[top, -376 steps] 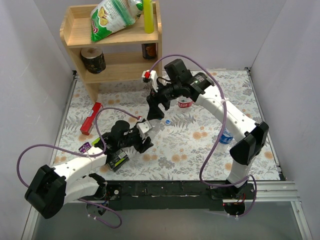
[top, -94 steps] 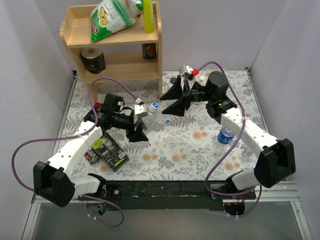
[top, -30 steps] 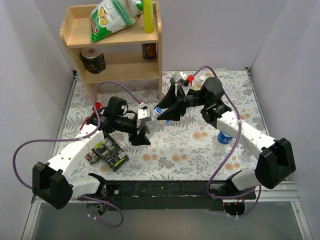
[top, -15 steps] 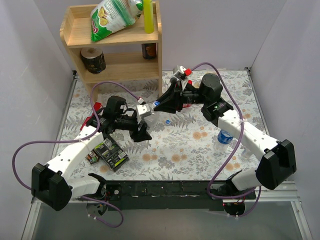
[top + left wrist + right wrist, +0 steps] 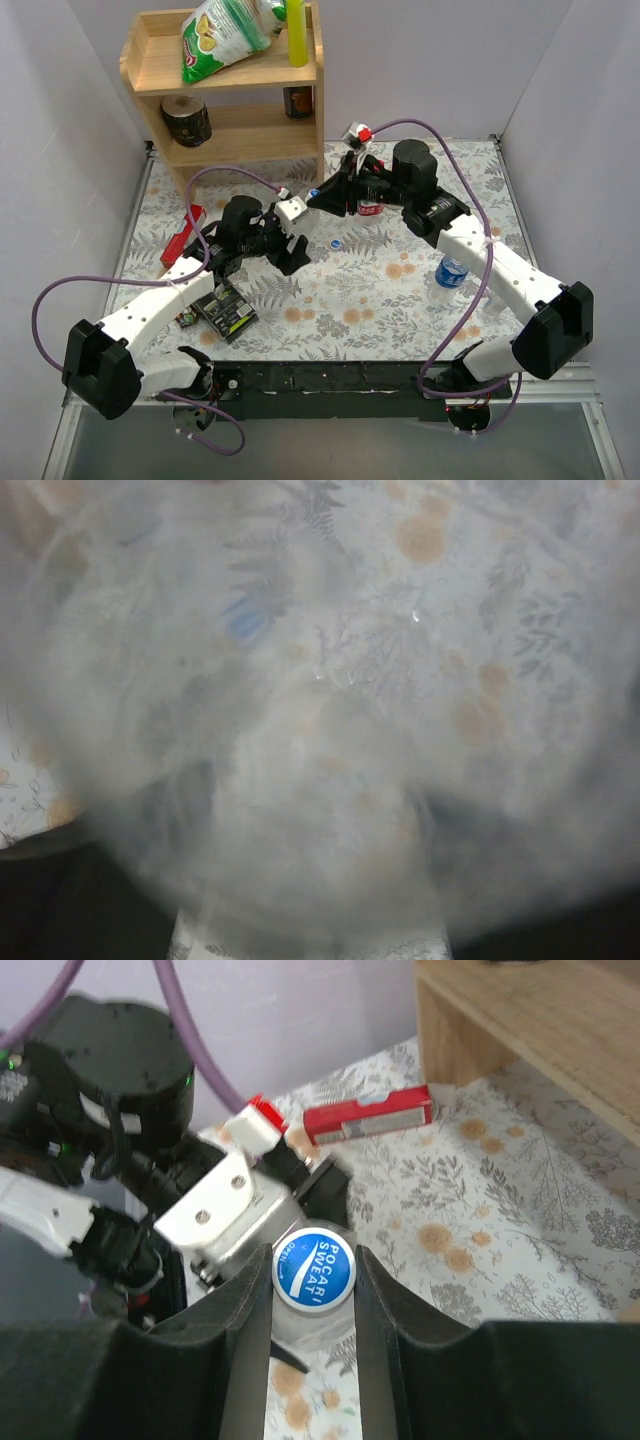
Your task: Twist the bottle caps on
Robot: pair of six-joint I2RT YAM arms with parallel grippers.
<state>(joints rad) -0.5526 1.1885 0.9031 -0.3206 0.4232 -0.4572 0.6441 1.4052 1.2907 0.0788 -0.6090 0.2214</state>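
while the right gripper [image 5: 313, 1278] pinches a blue "pocari sweat" cap [image 5: 314, 1266], whether the left gripper [image 5: 291, 254] holds anything is unclear.

cap [image 5: 314, 1269]: blue, white lettering. table cover [image 5: 380, 300]: pale, grey leaf print, orange blooms. box [image 5: 367, 1118]: red. shelf [image 5: 240, 118]: light wood. cable [image 5: 205, 1055]: purple. snack bag [image 5: 225, 35]: green, white.

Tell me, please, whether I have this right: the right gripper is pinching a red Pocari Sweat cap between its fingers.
Not quite: the Pocari Sweat cap pinched in the right gripper is blue and white, not red, as the right wrist view shows.
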